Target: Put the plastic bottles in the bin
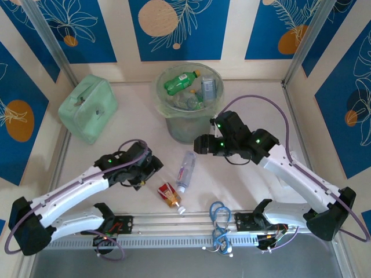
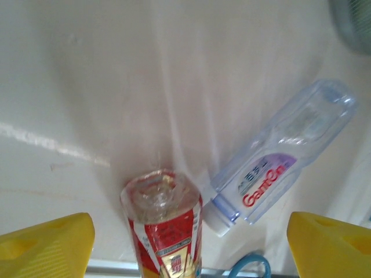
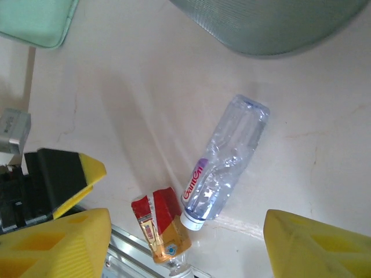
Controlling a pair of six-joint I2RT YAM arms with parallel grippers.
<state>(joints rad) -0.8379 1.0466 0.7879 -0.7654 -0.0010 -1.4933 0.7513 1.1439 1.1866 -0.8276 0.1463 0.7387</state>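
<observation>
Two plastic bottles lie on the table near the front rail. One is a clear bottle (image 1: 185, 170) with a purple-and-red label, also in the wrist views (image 2: 284, 156) (image 3: 229, 162). The other is a short red-labelled bottle (image 1: 169, 195) (image 2: 165, 226) (image 3: 162, 229), its base close to the clear one's white cap. My left gripper (image 1: 152, 168) (image 2: 188, 249) is open just left of them, its yellow fingers wide on either side of the red-labelled bottle without touching it. My right gripper (image 1: 200, 145) (image 3: 185, 246) hangs open above both. The bin (image 1: 174, 124) (image 3: 272, 23) holds a green bottle (image 1: 181, 82) and several clear ones.
A mint-green soft case (image 1: 88, 108) (image 3: 35, 20) sits at the back left. Blue cable loops (image 1: 219, 223) lie on the front rail by the arm bases. In the right wrist view, one yellow finger (image 3: 87, 171) of the left gripper shows at the left edge. Patterned walls enclose the table.
</observation>
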